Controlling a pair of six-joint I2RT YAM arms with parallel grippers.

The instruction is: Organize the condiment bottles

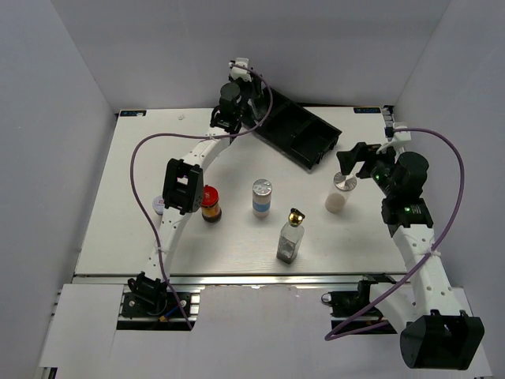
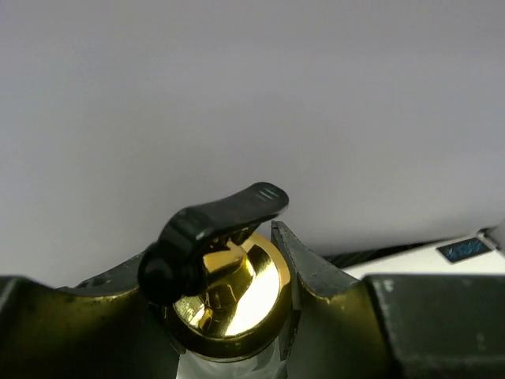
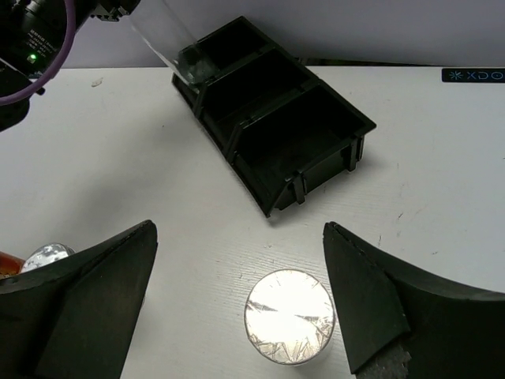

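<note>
My left gripper (image 1: 239,73) (image 2: 225,272) is shut on the gold pourer top (image 2: 241,304) of a clear glass bottle (image 3: 162,33), whose base is at the far compartment of the black tray (image 1: 296,130). My right gripper (image 1: 355,162) (image 3: 239,230) is open above the pale silver-lidded jar (image 1: 340,193) (image 3: 289,317), which lies nearer the right finger and touches neither. The second glass bottle (image 1: 290,238), the blue-labelled jar (image 1: 262,197) and the red-capped jar (image 1: 211,204) stand mid-table. The pinkish jar (image 1: 158,206) is half hidden behind the left arm.
The tray's three compartments (image 3: 272,103) run diagonally at the back centre. The left arm's purple cable (image 1: 138,170) loops over the left side of the table. Grey walls close in the back and both sides.
</note>
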